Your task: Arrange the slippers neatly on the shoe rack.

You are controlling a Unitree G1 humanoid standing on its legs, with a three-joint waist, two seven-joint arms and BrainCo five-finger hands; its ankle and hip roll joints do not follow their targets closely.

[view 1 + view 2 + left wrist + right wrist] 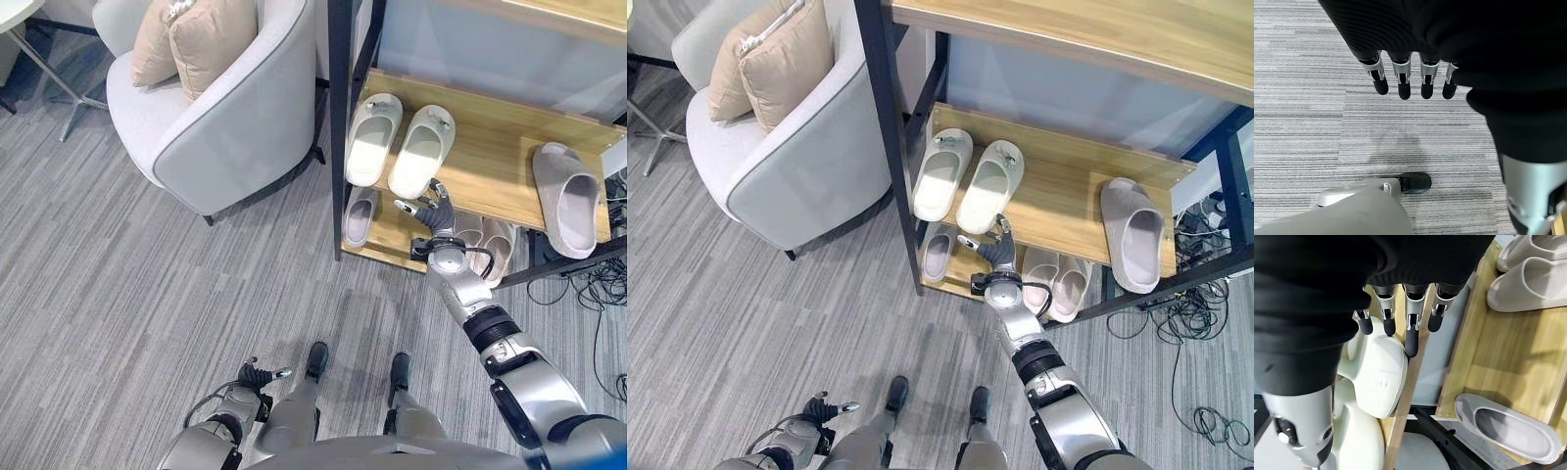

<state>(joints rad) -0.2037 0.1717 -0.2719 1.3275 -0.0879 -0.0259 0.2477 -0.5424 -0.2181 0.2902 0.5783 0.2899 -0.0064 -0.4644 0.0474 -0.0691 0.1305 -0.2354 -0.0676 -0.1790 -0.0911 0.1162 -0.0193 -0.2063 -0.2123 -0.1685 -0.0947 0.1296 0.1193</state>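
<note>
Fingers of the right hand point(996, 253) are hanging loosely spread and holding nothing, just in front of the front edge of the shoe rack point(1068, 201), with the arm reaching forward from the lower right. Right by that hand, a pair of white slippers point(421, 149) is lying side by side on the middle wooden shelf, toes pointing toward the back. Farther to the right on the same shelf, a single grey slipper point(568, 199) is sitting well apart from the pair. On the lower shelf, a small grey slipper point(937, 252) is lying near the left post, and a pale pink pair point(1056, 280) is lying just to the right of the hand. A black metal frame is holding the wooden shelves. To the left of the rack, a grey armchair point(211, 117) is standing on striped grey carpet point(127, 284), with two beige cushions point(191, 39) on its seat. Low at the robot's side, the left hand point(257, 377) is hanging over the carpet with its fingers relaxed and empty.
</note>
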